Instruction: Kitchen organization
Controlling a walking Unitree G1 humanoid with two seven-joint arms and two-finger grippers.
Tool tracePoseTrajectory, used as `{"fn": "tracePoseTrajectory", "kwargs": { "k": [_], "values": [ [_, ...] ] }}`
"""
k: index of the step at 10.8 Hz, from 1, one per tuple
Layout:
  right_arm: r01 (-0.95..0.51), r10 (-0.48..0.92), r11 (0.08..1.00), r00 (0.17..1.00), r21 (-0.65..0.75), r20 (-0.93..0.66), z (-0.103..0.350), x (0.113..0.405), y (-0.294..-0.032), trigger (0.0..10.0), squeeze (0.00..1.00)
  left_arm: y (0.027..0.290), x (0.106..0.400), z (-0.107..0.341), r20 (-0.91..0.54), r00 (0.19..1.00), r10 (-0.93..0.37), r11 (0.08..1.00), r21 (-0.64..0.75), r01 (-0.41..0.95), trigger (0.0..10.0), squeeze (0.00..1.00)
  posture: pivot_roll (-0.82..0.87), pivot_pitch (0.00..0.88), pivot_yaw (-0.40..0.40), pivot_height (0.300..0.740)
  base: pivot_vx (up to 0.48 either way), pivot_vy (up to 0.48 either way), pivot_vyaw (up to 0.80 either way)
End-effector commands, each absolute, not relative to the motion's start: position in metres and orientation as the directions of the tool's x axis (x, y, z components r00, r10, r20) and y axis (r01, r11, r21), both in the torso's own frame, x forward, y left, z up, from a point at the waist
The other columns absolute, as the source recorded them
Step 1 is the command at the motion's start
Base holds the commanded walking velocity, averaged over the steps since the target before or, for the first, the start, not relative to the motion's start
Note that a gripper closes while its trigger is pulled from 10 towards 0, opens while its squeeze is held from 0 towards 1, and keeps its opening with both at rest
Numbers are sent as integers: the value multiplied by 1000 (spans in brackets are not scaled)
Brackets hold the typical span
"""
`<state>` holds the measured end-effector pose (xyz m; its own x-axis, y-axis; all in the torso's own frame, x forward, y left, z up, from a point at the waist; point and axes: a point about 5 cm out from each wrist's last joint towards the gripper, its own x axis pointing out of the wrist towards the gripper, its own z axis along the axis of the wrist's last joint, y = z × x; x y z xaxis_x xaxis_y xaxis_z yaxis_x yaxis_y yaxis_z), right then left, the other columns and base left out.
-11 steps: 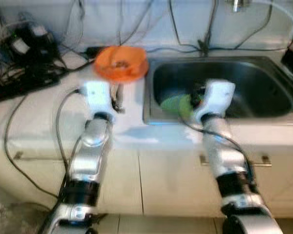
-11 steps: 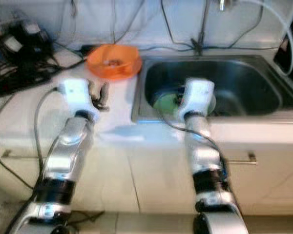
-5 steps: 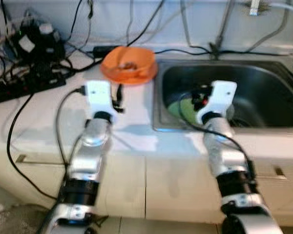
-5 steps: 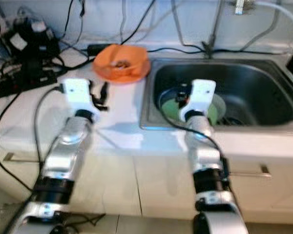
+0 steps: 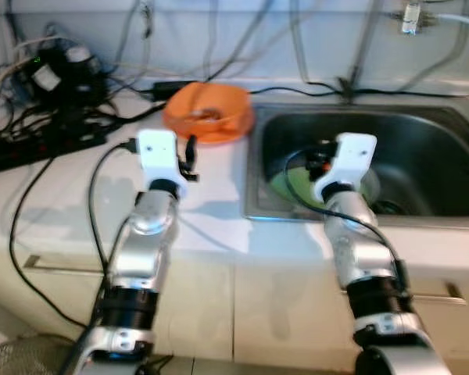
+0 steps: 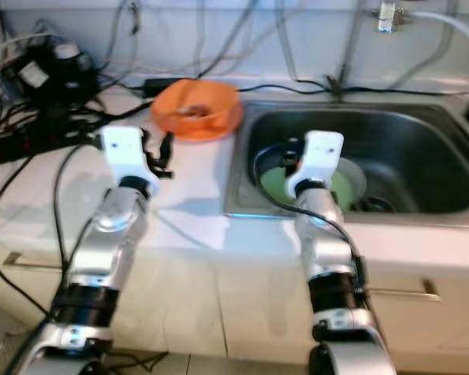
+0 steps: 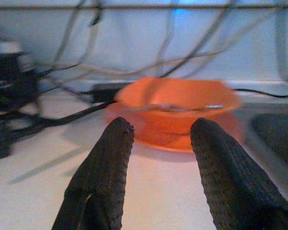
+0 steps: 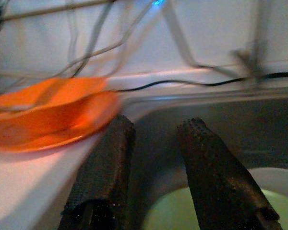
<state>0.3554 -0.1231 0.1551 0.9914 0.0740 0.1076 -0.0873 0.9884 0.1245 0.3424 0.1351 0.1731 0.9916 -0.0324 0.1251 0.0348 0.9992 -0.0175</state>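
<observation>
An orange bowl on an orange plate (image 5: 209,114) sits on the white counter just left of the steel sink (image 5: 422,129); something small lies inside the bowl (image 7: 177,98). A green plate (image 6: 338,187) lies in the sink basin, partly hidden by my right wrist. My left gripper (image 7: 158,132) is open, hovering over the counter a short way in front of the orange bowl. My right gripper (image 8: 156,129) is open above the sink's left part, over the green plate (image 8: 182,213), with the orange bowl (image 8: 48,112) off to its side.
A tangle of black cables, a power strip and adapters (image 5: 39,98) covers the counter's back left. More cords hang down the white wall (image 5: 242,39). A faucet fitting and hose (image 6: 387,16) sit above the sink. Cabinet doors with handles (image 6: 406,293) are below the counter edge.
The camera view has shifted and sharpened, the scene sliding slightly. Both arms hold about the same pose, left before the orange bowl and right over the sink.
</observation>
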Motion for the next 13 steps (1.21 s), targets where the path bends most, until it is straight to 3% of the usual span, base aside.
{"fn": "tracePoseTrajectory", "kwargs": {
  "k": [1,13],
  "values": [
    [-95,82,989,990,118,113,160,358,-121,10000,0,135,344,176,126,992,-28,999,-17,30,10000,0,93,0,30,740,319,0,0],
    [-98,85,988,990,120,109,159,358,-120,10000,0,134,343,176,125,991,-37,999,-13,39,10000,0,94,0,32,740,324,0,0]
  ]
}}
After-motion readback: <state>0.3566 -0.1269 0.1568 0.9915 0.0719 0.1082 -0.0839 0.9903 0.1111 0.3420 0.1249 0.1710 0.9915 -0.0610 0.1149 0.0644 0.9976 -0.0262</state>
